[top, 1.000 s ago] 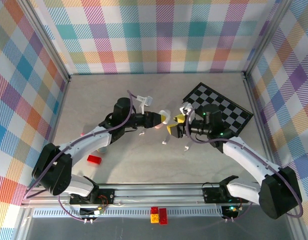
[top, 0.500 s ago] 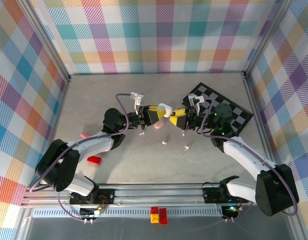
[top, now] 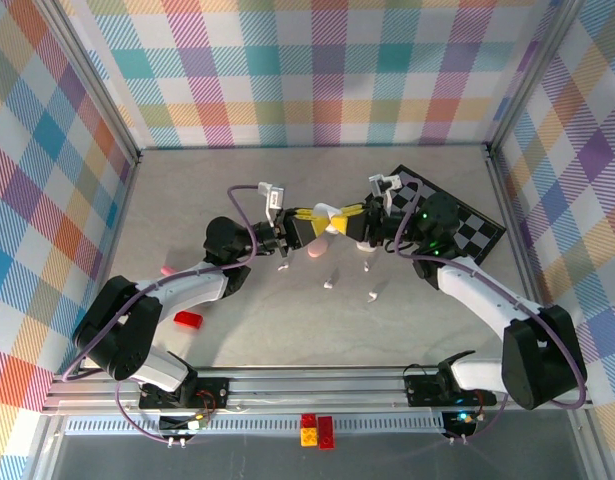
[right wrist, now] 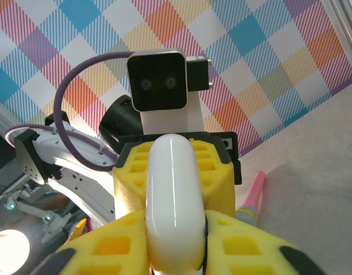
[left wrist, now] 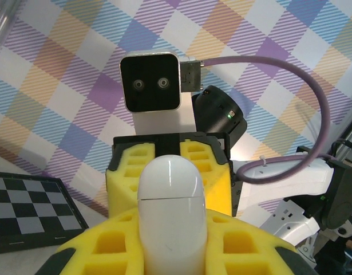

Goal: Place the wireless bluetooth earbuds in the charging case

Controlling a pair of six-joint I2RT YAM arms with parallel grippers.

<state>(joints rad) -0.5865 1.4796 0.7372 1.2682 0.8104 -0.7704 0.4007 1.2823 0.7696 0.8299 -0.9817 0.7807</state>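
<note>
Glossy white pill-shaped charging case (left wrist: 171, 212), lid seam closed, pinched at opposite ends by left gripper (top: 312, 215) and right gripper (top: 355, 212)

Charging case (top: 334, 219) right in the middle between left gripper (top: 319, 216) on its left and right gripper (top: 350, 213) on its right, earbuds (top: 329, 284) on the table (top: 277, 335) just nearer, checkerboard (top: 472, 228) off right.

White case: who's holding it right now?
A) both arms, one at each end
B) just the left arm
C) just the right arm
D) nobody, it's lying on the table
A: the white case is pinched by the left arm's fingers at one end and by the right arm's fingers at the other end.
</note>
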